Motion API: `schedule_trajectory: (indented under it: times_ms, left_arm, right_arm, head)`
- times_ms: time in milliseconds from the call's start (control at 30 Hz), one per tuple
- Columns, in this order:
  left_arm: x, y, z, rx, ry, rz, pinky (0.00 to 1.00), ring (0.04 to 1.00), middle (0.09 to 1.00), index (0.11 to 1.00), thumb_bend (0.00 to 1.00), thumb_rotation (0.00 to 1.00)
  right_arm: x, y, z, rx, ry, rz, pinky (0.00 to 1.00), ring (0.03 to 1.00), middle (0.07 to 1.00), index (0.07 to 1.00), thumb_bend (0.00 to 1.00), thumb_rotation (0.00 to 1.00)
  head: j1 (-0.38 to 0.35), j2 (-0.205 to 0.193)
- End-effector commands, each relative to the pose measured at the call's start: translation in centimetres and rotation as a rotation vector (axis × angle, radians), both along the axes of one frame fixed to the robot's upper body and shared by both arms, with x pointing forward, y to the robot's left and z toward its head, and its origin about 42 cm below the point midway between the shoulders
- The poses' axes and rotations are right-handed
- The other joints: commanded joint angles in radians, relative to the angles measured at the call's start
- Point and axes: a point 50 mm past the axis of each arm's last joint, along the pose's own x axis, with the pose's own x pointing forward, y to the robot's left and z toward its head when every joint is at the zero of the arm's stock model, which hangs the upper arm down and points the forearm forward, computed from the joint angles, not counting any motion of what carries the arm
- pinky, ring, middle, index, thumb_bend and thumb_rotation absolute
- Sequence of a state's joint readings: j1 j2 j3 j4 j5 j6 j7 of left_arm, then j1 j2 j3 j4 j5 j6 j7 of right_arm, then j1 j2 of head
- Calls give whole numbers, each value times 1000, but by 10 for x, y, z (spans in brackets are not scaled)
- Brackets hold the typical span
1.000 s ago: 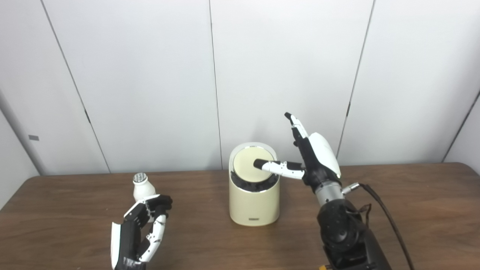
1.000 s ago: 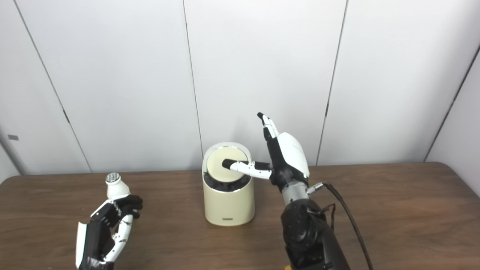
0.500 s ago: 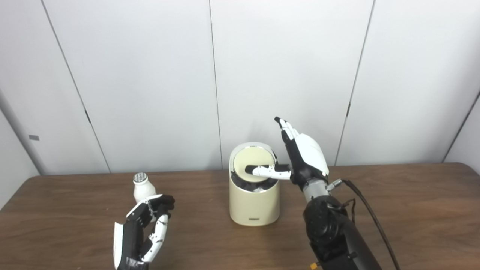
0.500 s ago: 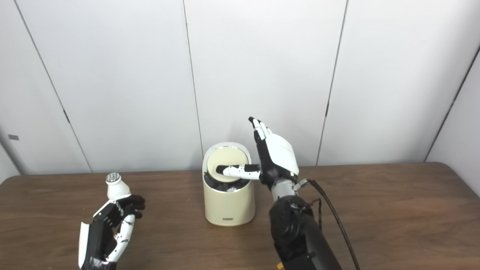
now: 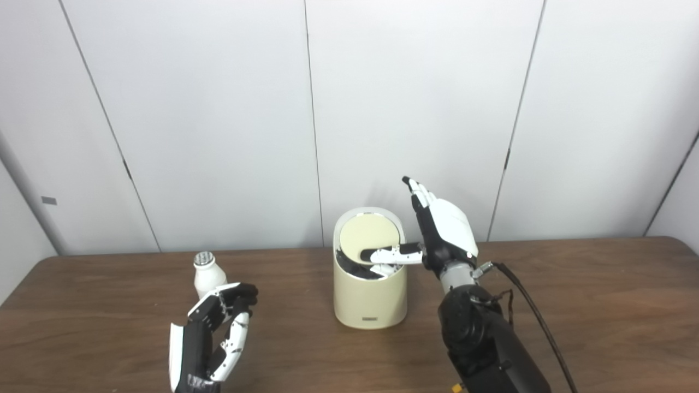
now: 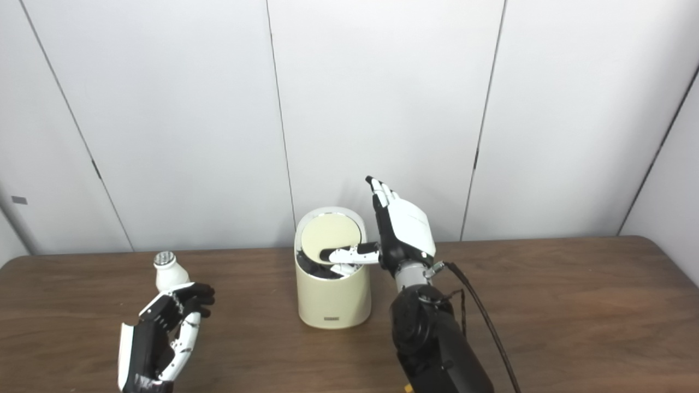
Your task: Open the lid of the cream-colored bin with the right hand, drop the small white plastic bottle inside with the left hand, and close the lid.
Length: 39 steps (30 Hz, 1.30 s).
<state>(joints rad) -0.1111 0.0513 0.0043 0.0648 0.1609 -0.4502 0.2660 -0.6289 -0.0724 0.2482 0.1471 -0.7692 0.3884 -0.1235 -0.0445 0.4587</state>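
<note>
Rising from the bottom edge nearest the camera, the left hand [image 5: 210,335] stands upright on the left side of the brown table [image 5: 590,305], fingers loosely curled and apart, holding nothing. Just behind it, one small white plastic bottle [image 5: 208,276] stands upright, long axis vertical, silver cap [image 5: 203,258] pointing up; the fingertips overlap its lower body in view, contact cannot be told. At the table's centre stands one cream-colored bin [image 5: 371,284], upright cylinder, long axis vertical, small label low on the front. Its round lid [image 5: 370,240] is tilted, lying shut in the bin's slanted top, pale face turned toward the camera, glossy black band showing in front. The right hand [image 6: 401,232] sits just right of the bin, spread wide, fingers pointing up, thumb [image 6: 349,254] reaching left across the closed lid with its tip on the lid's lower part; gripping nothing. One black cable [image 5: 538,316] trails from the right wrist. Farthest back, a white panelled wall [image 5: 218,109]. Count: two hands, one bottle, one bin, one lid.
</note>
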Motion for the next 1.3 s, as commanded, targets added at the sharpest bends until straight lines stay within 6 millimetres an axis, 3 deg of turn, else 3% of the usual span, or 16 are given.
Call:
schedule_trajectory:
  times_ms: [0,267,433,533,600,667,767,933,1100,1267]
  left_arm:
    - [4,-1,16,5,-71,-13,522,602,625,602,200,398]
    - [3,-1,16,20,-73,0,510,595,621,599,202,413]
    - [3,0,16,23,-73,0,511,596,620,600,206,441]
    - [3,0,16,14,-71,-5,517,596,620,598,214,448]
    - [3,0,16,11,-70,-9,522,600,623,600,212,446]
    - [3,0,16,21,-71,-4,521,600,624,600,210,441]
    - [3,0,16,19,-70,-6,519,601,624,601,212,439]
    - [4,1,16,14,-67,-10,521,601,623,600,208,411]
    - [3,1,16,17,-68,-8,521,602,625,601,207,408]
    - [3,1,15,17,-67,-9,519,602,625,602,208,416]
  right_arm:
    - [5,4,19,-17,-74,5,888,943,952,943,834,327]
    - [4,3,18,-26,-87,9,868,925,937,927,778,162]
    - [4,1,19,-34,-87,6,875,926,933,920,764,118]
    - [3,0,19,-2,-72,12,878,931,937,924,791,282]
    - [1,-1,19,16,-66,20,857,925,936,927,829,535]
    - [0,-2,19,49,-48,42,843,919,934,925,858,700]
    - [-1,-2,20,116,-11,79,800,907,931,925,862,832]
    - [-2,-5,20,231,39,144,749,883,925,926,882,942]
    - [-4,-8,18,309,58,193,754,883,922,923,900,958]
    - [-11,-15,11,429,68,308,795,896,920,914,837,928]
  head:
    - [0,2]
    - [-1,4]
    - [-3,5]
    - [-3,5]
    - [-3,5]
    - [-3,4]
    - [-4,3]
    - [-5,3]
    - [-4,3]
    - [-3,4]
